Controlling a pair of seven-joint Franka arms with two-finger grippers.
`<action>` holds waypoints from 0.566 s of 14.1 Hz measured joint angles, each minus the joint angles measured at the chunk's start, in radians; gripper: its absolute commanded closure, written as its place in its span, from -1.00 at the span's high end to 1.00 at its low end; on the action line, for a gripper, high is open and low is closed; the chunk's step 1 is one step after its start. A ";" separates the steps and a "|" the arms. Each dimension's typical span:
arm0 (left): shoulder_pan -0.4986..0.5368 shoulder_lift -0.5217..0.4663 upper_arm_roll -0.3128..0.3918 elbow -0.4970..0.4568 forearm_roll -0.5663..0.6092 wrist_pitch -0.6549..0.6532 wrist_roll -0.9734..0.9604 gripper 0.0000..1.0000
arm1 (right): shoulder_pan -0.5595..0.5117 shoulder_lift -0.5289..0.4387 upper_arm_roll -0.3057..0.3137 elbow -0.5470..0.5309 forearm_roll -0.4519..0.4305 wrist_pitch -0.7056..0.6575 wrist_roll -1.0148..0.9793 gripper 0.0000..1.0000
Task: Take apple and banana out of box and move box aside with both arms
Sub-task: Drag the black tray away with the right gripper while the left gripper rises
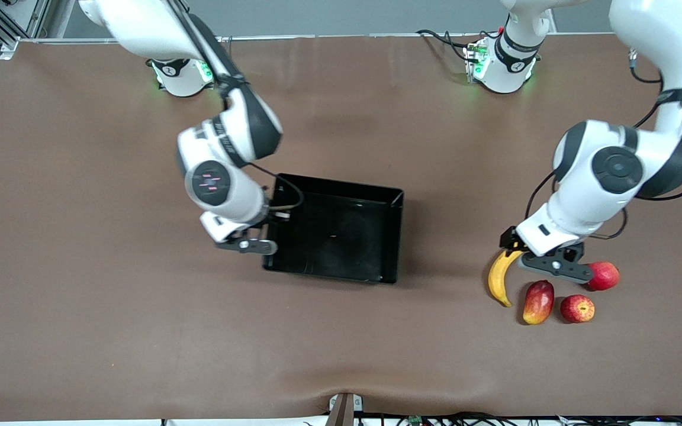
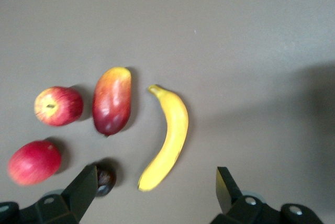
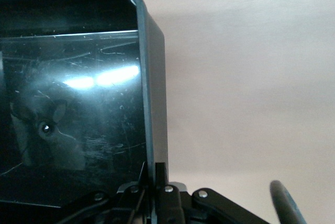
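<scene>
The black box sits mid-table. My right gripper is shut on its wall at the end toward the right arm; in the right wrist view the fingers pinch that wall. The yellow banana lies toward the left arm's end, one fruit away from the red apple with a stem dimple. My left gripper hangs open over the banana's end farther from the front camera. In the left wrist view the banana points in between the spread fingers, and the apple lies off to one side.
A red-and-yellow oblong fruit lies between the banana and the apple. Another red fruit lies just under the left hand. A small dark round thing sits by one left finger. Brown table around.
</scene>
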 measured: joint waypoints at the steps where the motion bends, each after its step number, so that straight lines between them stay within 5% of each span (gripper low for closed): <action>1: -0.002 -0.007 -0.005 0.039 -0.003 -0.058 0.000 1.00 | -0.034 -0.022 -0.001 -0.001 0.000 -0.041 -0.030 -1.00; 8: 0.000 -0.059 -0.012 0.199 -0.057 -0.322 -0.002 1.00 | -0.375 -0.109 -0.008 -0.029 -0.003 -0.175 -0.397 -1.00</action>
